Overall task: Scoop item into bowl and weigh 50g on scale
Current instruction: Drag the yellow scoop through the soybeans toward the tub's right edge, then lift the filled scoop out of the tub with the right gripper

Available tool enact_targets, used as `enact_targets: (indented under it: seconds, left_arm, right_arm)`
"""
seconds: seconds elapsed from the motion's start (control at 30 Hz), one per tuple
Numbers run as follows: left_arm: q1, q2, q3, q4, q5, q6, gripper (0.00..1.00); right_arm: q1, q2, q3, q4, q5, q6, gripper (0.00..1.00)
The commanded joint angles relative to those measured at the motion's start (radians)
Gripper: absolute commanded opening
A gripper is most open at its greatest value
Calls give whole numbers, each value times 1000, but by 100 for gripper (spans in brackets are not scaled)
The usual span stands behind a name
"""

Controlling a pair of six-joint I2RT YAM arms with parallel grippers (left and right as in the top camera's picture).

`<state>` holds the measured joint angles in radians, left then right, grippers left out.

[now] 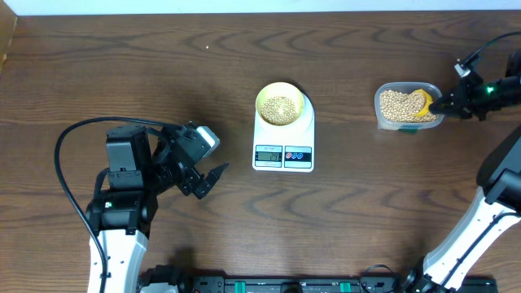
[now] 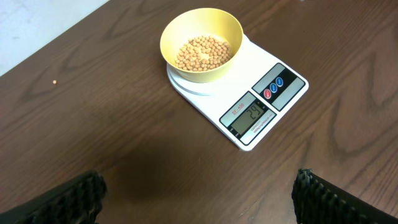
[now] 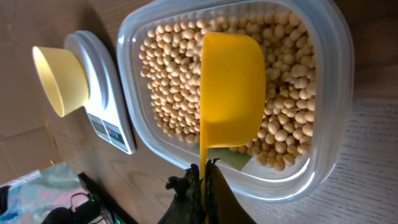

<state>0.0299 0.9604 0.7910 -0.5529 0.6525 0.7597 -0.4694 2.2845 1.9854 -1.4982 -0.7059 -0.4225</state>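
The pale yellow bowl [image 1: 282, 104] stands on the white scale [image 1: 283, 153] at mid-table, with a layer of tan beans [image 2: 202, 53] in it. The scale's display [image 2: 252, 114] is lit with a short reading. More beans [image 3: 171, 81] fill the clear tub [image 1: 384, 122] at the right. My right gripper [image 3: 204, 177] is shut on the thin handle of the yellow scoop [image 3: 233, 87], whose cup lies over the beans inside the tub. My left gripper [image 2: 199, 193] is open and empty above bare table, left of and nearer than the scale.
A single stray bean [image 2: 55, 81] lies on the wood far left of the bowl. A black cable [image 1: 73, 134] loops beside the left arm. The table's far edge runs along the top of the overhead view.
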Motion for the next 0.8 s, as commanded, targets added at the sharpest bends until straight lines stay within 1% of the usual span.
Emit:
enact_targets:
  seconds: [0.0, 0.1, 0.37, 0.6, 0.77]
  left_arm:
    - [-2, 1, -2, 1, 13, 3, 98]
    - [-2, 1, -2, 1, 13, 3, 97]
    - [-2, 1, -2, 1, 13, 3, 98]
    - [-2, 1, -2, 1, 13, 3, 98]
    - [-2, 1, -2, 1, 13, 3, 98]
  right_arm:
    - [-28, 6, -3, -2, -95, -50, 1]
    - [-48, 6, -3, -5, -145, -58, 1]
    - [-99, 6, -3, -38, -177, -59, 1]
    - [-133, 6, -3, -116, -310, -169, 1]
    - [-131, 6, -3, -145, -338, -178, 1]
